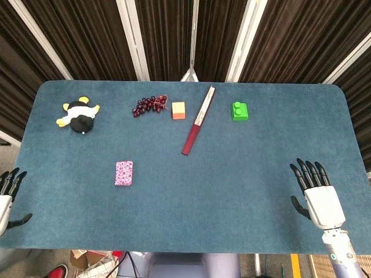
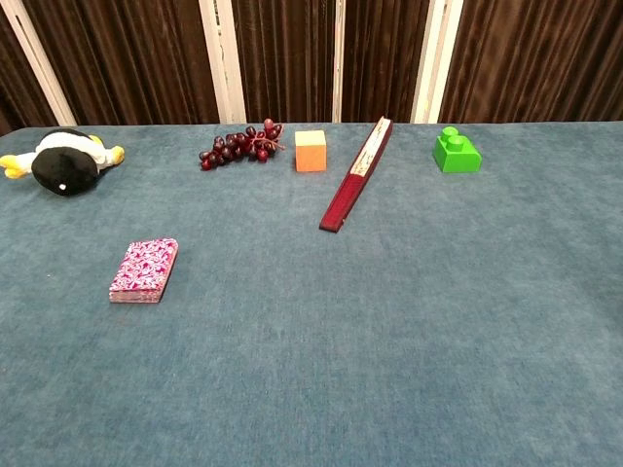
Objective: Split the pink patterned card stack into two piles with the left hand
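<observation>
Both my hands, left (image 1: 8, 197) and right (image 1: 317, 194), hover spread and hold nothing, at the table (image 1: 232, 174) edges. Pink card stack (image 1: 123, 172) lies whole, well apart from either.

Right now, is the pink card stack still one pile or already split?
One pile. The pink patterned card stack lies squared on the table, no second pile beside it, and the left hand is apart from it.
</observation>
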Motion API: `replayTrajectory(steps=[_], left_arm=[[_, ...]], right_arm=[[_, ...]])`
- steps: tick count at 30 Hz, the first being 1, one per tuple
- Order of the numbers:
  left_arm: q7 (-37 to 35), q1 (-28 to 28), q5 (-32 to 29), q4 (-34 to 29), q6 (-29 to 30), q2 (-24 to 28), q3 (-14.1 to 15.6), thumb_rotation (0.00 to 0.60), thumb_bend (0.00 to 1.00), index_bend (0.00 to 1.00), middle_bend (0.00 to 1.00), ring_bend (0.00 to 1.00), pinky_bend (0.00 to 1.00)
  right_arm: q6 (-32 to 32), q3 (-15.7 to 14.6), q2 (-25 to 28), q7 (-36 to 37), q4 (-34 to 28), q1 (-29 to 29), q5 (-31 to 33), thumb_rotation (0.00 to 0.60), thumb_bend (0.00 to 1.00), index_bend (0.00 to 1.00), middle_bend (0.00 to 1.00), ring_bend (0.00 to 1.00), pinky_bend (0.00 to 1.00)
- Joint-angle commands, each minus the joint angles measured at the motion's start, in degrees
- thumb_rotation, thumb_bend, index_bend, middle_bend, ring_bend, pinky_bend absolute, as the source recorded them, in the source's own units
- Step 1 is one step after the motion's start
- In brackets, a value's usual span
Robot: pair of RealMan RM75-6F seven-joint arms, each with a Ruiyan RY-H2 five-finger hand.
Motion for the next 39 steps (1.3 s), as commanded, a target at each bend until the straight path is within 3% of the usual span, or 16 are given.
replayTrajectory(steps=[1, 8, 10, 12, 13, 15, 16, 20, 24, 29, 39], left_arm=[[0.0, 0.0, -0.1, 0.0, -0.1, 0.1, 0.0, 0.6, 0.05, 0.0, 0.0, 0.0, 0.0], [0.9, -0.2, -0.1, -0.4, -0.6, 0.0, 0.2, 0.6, 0.05, 0.0, 0.0, 0.0, 0.0], [1.5, -0.4, -0.1, -0.5, -0.9, 0.0, 0.2, 0.6, 0.05, 0.0, 0.01, 0.01, 0.06], [2.5, -1.0, 0.0, -0.8, -1.2, 0.0, -0.3, 0.6, 0.05, 0.0, 0.11, 0.13, 0.26], [3.2, -1.5, 0.0, -1.0, -1.2, -0.2, -0.8, 0.6, 0.05, 0.0, 0.24, 0.28, 0.44], [5.2, -4.3, -0.9, -2.9, -3.2, -0.5, -3.2, 0.6, 0.06, 0.0, 0.5, 0.53, 0.69], [6.2, -5.3, -2.2, -3.9, -4.6, -0.5, -3.9, 0.6, 0.07, 0.0, 0.6, 0.61, 0.76], [10.9, -9.8, -9.4, -8.7, -10.6, -0.9, -7.3, 0.6, 0.11, 0.04, 0.8, 0.79, 0.92], [16.8, -14.6, -18.8, -12.1, -15.7, -2.6, -10.3, 0.6, 0.13, 0.08, 0.88, 0.87, 0.99], [25.5, -20.9, -32.2, -13.9, -19.7, -6.0, -12.4, 0.6, 0.13, 0.12, 0.91, 0.9, 1.0], [38.8, -32.0, -51.6, -10.2, -18.2, -16.9, -13.0, 0.6, 0.13, 0.12, 0.9, 0.89, 1.0]], right_arm=[[0.0, 0.0, 0.0, -0.1, -0.1, 0.0, 0.0, 0.6, 0.37, 0.0, 0.0, 0.0, 0.04], [0.4, -0.2, 0.3, 0.4, -0.1, -0.3, -0.1, 0.6, 0.37, 0.0, 0.0, 0.0, 0.04], [0.4, -0.1, 0.4, 0.6, -0.2, -0.3, -0.1, 0.6, 0.37, 0.0, 0.0, 0.0, 0.04], [0.3, -0.2, 0.4, 0.6, -0.2, -0.3, -0.1, 0.6, 0.37, 0.0, 0.0, 0.0, 0.04], [0.3, -0.2, 0.4, 0.7, -0.2, -0.2, -0.1, 0.6, 0.37, 0.0, 0.0, 0.0, 0.04], [0.0, -0.2, 0.3, 0.9, -0.3, -0.1, -0.2, 0.6, 0.37, 0.0, 0.0, 0.0, 0.04], [0.0, -0.2, 0.3, 0.9, -0.3, -0.1, -0.2, 0.6, 0.37, 0.0, 0.0, 0.0, 0.04], [-0.3, -0.3, 0.3, 1.1, -0.3, 0.1, -0.3, 0.6, 0.37, 0.0, 0.0, 0.0, 0.04], [-0.4, -0.3, 0.4, 1.6, -0.3, 0.2, -0.2, 0.6, 0.37, 0.0, 0.0, 0.0, 0.04], [-0.5, -0.3, 0.5, 2.0, -0.4, 0.3, -0.3, 0.6, 0.37, 0.0, 0.0, 0.0, 0.04], [-0.8, -0.4, 0.7, 3.1, -0.5, 0.4, -0.3, 0.6, 0.37, 0.0, 0.0, 0.0, 0.04]])
